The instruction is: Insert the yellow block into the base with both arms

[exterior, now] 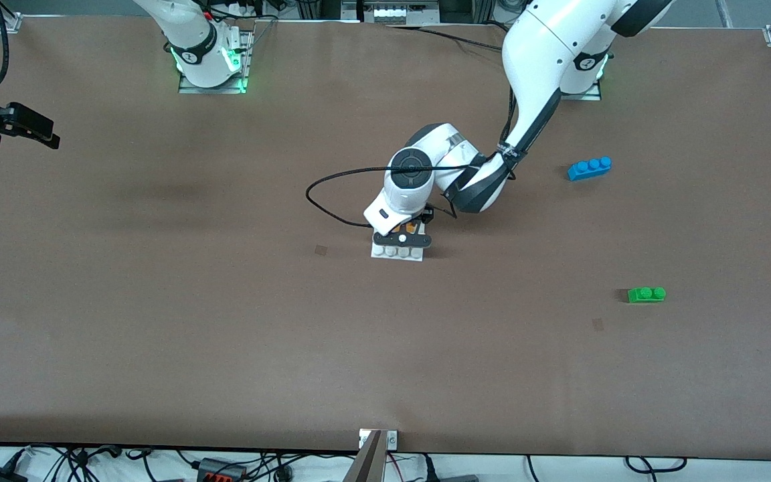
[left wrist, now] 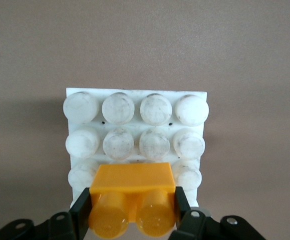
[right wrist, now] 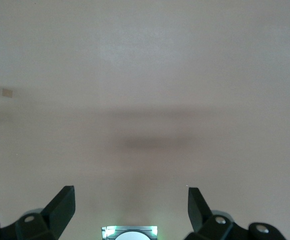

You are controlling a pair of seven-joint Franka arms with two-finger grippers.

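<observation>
Yellow block (left wrist: pixel 133 200), gripped by left pincer (left wrist: pixel 133 212), overlaps base (left wrist: pixel 135 95) edge; right pincer (right wrist: pixel 131 206) open.

Robot lab, bolted arm bases (exterior: pixel 210 63) (cables)

Blue brick (exterior: pixel 589 168) & green brick (exterior: pixel 646 294) on table (exterior: pixel 158 301), well apart.

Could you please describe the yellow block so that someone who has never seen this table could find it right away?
Find the flat square white studded plastic base mid-table. Over it is the left tool, shut on the small yellow-orange two-stud plastic brick. The green two-stud brick and blue three-stud brick lie loose toward the left arm's end.
</observation>
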